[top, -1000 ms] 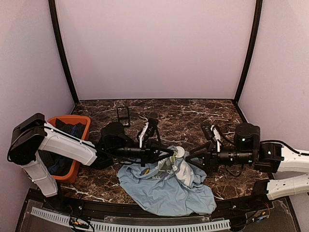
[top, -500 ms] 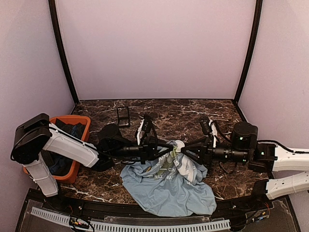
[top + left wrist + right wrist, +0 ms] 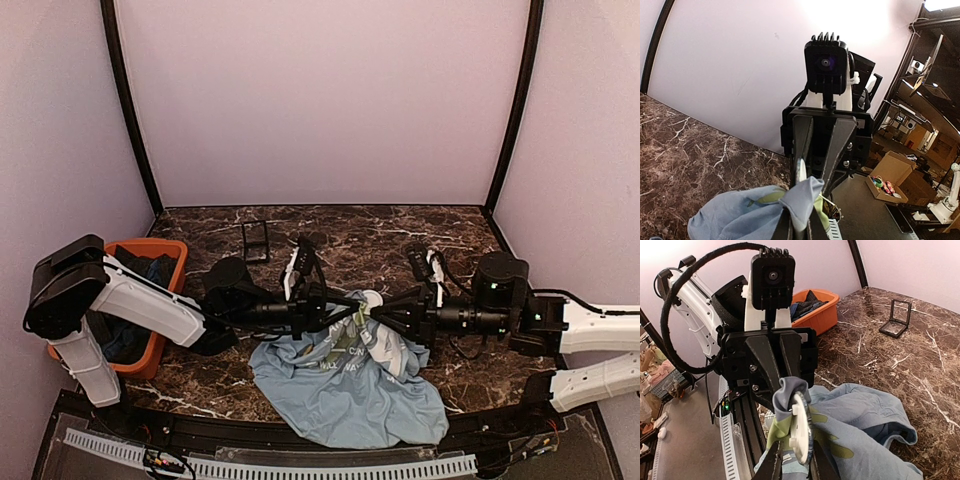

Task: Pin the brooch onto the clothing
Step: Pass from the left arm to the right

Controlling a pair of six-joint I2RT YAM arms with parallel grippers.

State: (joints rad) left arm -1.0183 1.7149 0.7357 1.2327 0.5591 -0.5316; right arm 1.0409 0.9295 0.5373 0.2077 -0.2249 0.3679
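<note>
The light blue T-shirt point(image 3: 340, 395) lies crumpled at the table's near middle, with one fold lifted. My left gripper point(image 3: 355, 312) is shut on that raised fold point(image 3: 802, 197). My right gripper point(image 3: 382, 315) faces it tip to tip and is closing on the brooch point(image 3: 800, 427), a small round disc showing a white back with a clasp and a dark rim. The brooch's face presses against the pinched fold point(image 3: 787, 390). Its thin edge shows in the left wrist view point(image 3: 801, 171) and as a pale spot from above point(image 3: 371, 298).
An orange basket point(image 3: 172, 248) with darker blue garments stands at the left, also in the right wrist view point(image 3: 815, 315). A small black-framed square case point(image 3: 256, 240) stands behind on the marble top. The table's near edge with its white rail lies just below the shirt.
My right gripper has moved left to the brooch until it meets the left gripper at the raised fold. The left gripper has stayed nearly in place, still holding the fold.
</note>
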